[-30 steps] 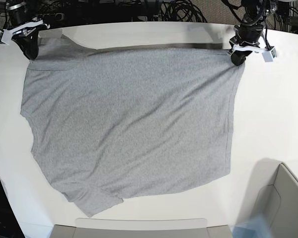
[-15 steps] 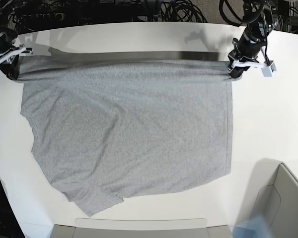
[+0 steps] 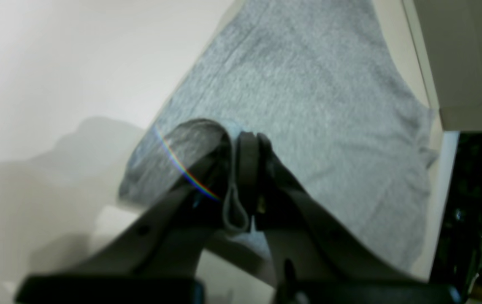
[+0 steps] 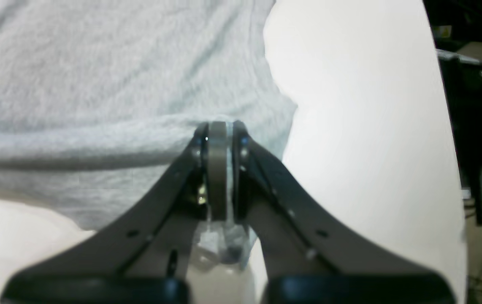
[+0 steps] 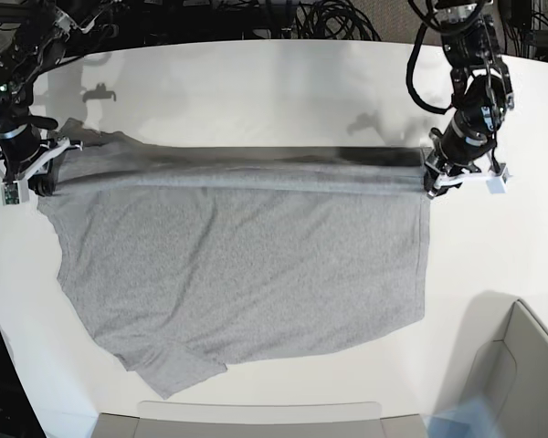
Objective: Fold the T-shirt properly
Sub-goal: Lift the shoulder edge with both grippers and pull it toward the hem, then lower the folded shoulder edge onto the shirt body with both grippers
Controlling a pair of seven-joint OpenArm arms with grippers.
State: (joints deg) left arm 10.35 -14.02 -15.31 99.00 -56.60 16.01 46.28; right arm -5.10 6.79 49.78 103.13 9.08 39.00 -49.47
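The heather-grey T-shirt (image 5: pixel 237 265) lies on the white table, plain side up, its far edge lifted and rolled over toward the near side in a long fold. My left gripper (image 5: pixel 432 185), on the base view's right, is shut on the shirt's right far corner; the left wrist view shows cloth (image 3: pixel 232 202) pinched between the shut fingers (image 3: pixel 247 169). My right gripper (image 5: pixel 38 185), on the base view's left, is shut on the left far corner; its shut fingers (image 4: pixel 217 169) clamp fabric (image 4: pixel 97 139) in the right wrist view.
The white table (image 5: pixel 256 82) has a rounded near-left edge. A grey bin (image 5: pixel 516 374) stands at the near right and a grey tray edge (image 5: pixel 256 418) at the near middle. Black cables lie beyond the far table edge (image 5: pixel 329 23).
Both grippers have moved toward the near side, carrying the shirt's far edge with them. The fold line now lies lower over the shirt's body.
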